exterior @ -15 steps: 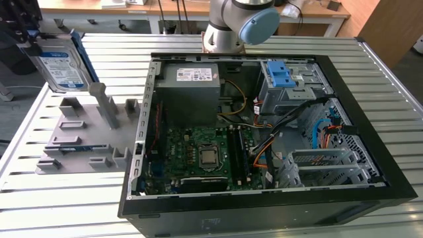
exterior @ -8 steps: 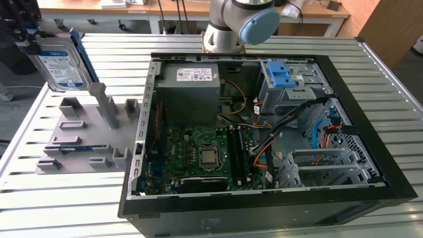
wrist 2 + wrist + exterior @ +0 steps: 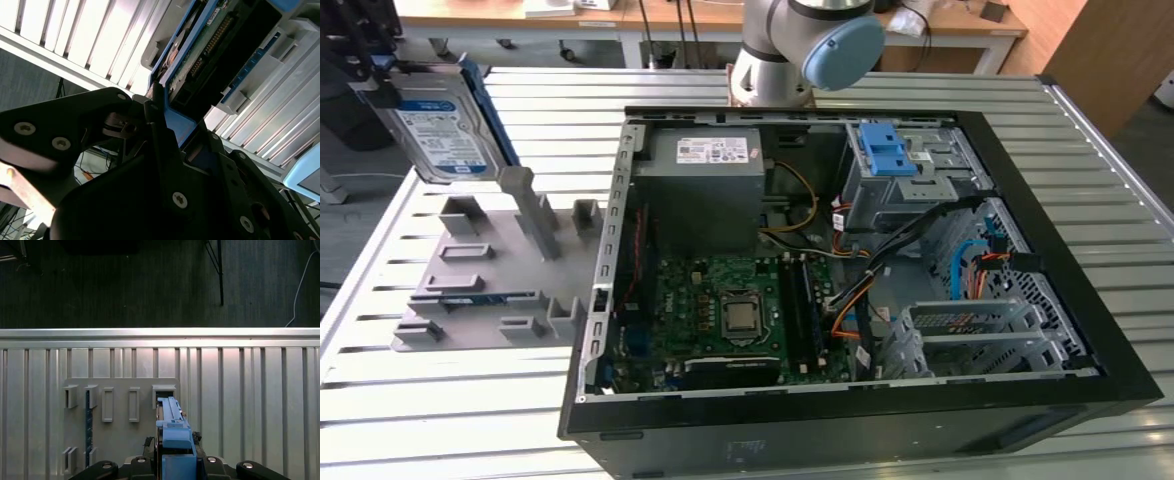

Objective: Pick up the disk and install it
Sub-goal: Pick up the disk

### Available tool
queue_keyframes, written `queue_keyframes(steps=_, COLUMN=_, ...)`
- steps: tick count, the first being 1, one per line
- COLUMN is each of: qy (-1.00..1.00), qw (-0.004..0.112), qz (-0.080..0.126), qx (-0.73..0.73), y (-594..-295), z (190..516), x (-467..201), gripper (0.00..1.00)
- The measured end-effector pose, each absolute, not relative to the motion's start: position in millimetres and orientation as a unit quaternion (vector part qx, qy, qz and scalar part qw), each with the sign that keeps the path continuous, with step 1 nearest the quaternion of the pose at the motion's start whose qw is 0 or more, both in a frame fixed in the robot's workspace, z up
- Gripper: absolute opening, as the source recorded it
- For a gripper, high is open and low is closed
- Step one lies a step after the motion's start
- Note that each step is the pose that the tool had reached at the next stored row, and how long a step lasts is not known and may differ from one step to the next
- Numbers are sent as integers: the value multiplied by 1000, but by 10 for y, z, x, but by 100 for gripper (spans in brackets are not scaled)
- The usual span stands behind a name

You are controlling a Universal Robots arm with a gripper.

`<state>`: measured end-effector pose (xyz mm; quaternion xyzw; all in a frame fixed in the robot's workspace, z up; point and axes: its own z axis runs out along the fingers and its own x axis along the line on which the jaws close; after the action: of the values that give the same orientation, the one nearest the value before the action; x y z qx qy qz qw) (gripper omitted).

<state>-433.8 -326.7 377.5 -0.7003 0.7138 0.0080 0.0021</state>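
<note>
Disk [image 3: 438, 130] was silver with a white-and-blue label and blue rails, one blue rail between black fingers [image 3: 155, 125]. Rack [image 3: 487, 270] below the fingers was plain grey. Table [image 3: 440, 420] ribbed silver. Computer case [image 3: 854, 430] black, board [image 3: 720, 290] green.

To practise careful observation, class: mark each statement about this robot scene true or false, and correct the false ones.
1. The hand is shut on the disk. True.
2. The disk lies flat inside the computer case. False: it is held upright outside the case, at the exterior view's left.
3. The case is open, showing its motherboard. True.
4. The grey holder sits on the exterior view's right of the case. False: it sits on the left, below the held disk.
</note>
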Motion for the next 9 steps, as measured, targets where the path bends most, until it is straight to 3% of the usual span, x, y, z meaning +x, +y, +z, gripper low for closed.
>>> queue_keyframes(steps=9, qy=714, qw=2, qz=8, qx=-700, y=-3267, z=3802, x=-4340, gripper=36)
